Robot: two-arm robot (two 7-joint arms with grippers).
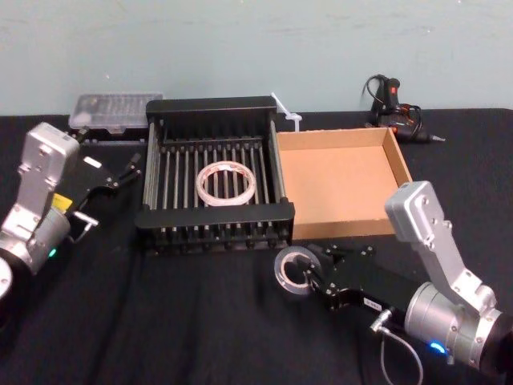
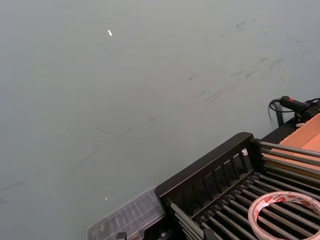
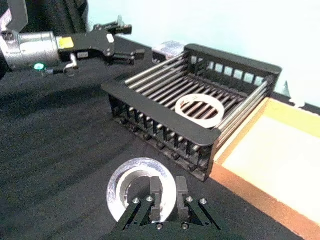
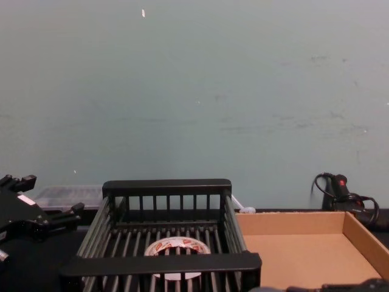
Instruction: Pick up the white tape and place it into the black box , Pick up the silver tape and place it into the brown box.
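Partly gripper-hidden (image 3: pixel 166 196) silver tape (image 3: pixel 134 176)

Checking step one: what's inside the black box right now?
The white tape lies flat on the slatted floor of the black box, near the middle. Nothing else shows inside. In the chest view the near rim hides the roll's lower edge.

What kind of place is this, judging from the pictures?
Probably a lab or workshop test bench, not a home: a table under black cloth against a bare pale wall, a glue gun with its cable at the back, and a clear plastic parts case beside the black box.
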